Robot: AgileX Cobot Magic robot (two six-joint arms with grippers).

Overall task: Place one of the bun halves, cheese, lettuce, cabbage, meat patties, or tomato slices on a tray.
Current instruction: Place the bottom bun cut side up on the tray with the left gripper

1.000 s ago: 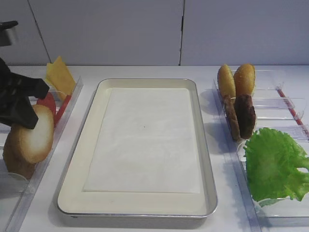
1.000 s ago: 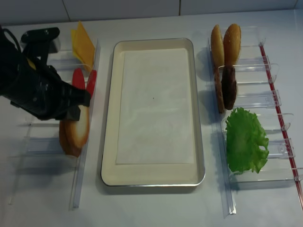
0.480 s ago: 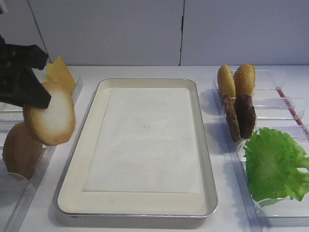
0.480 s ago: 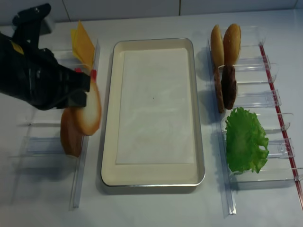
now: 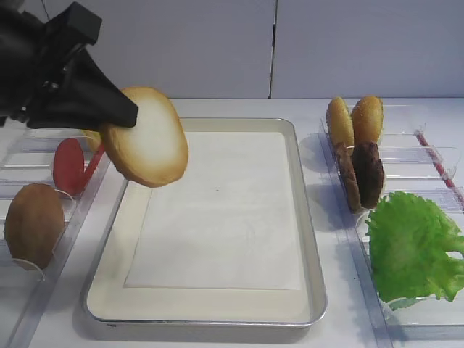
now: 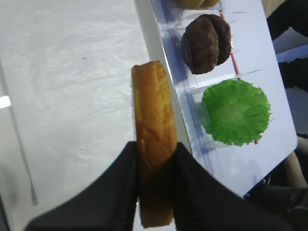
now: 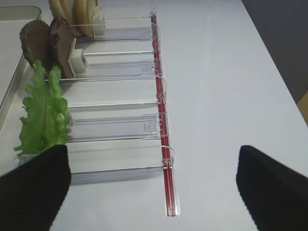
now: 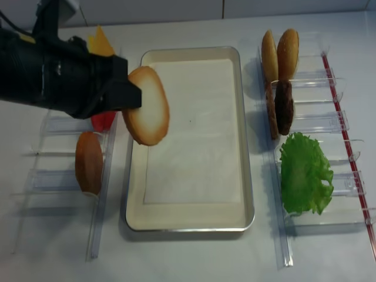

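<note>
My left gripper (image 5: 119,116) is shut on a bun half (image 5: 145,138), pale-faced with a toasted rim, held on edge in the air above the left side of the tray (image 5: 308,217). From the left wrist, the bun half (image 6: 154,110) stands pinched between both fingers (image 6: 120,183) over the white liner. My right gripper (image 7: 154,185) is open and empty above the table beside the right bins. Tomato slices (image 5: 69,165) and cheese (image 8: 97,40) stand at left, meat patties (image 5: 366,174) and lettuce (image 5: 413,243) at right. No cabbage is in view.
An all-brown domed bun half (image 5: 32,225) stands in the left clear bin. Two golden-yellow buns (image 5: 355,119) stand at the back of the right bins. A red strip (image 7: 163,159) runs along the right bins' outer edge.
My left gripper has lifted the bun half out of the left bin and carried it up and right, to above the tray's left side. The brown bun half stays behind.
</note>
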